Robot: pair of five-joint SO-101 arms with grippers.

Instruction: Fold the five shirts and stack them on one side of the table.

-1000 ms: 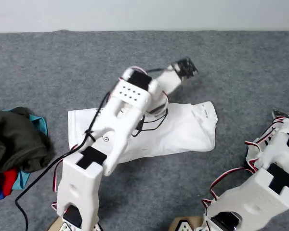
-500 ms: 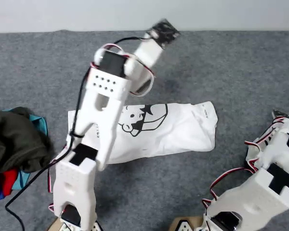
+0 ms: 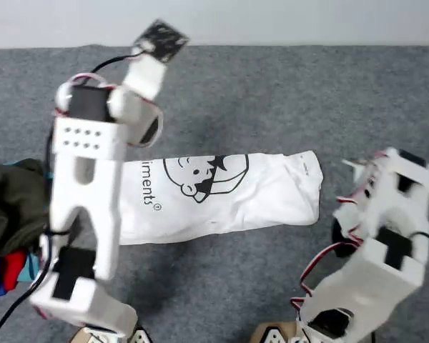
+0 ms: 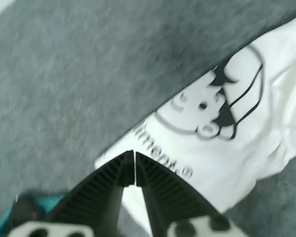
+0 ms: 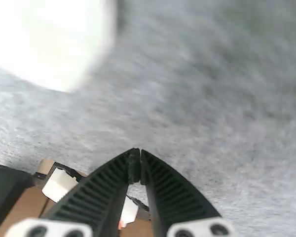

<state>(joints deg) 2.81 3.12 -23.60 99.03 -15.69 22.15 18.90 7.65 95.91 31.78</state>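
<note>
A white shirt (image 3: 222, 194) with a black cartoon print lies folded lengthwise in the middle of the grey table; it also appears in the left wrist view (image 4: 222, 133). My left gripper (image 4: 134, 165) is shut with nothing in it, raised above the shirt's left end. In the high view the left arm (image 3: 86, 179) stands tall on the left. My right gripper (image 5: 136, 163) is shut and empty over bare carpet, with a white shirt edge (image 5: 49, 39) beyond it. The right arm (image 3: 379, 243) is at the right, beside the shirt's end.
A heap of dark green, teal, blue and red shirts (image 3: 18, 221) lies at the table's left edge. The grey cloth table (image 3: 307, 93) has open room behind the white shirt and to its right. Arm bases and cables (image 3: 314, 286) sit along the front edge.
The left arm has lifted off the white shirt and swung left, uncovering the print. The right arm has risen and turned inward toward the shirt's right end.
</note>
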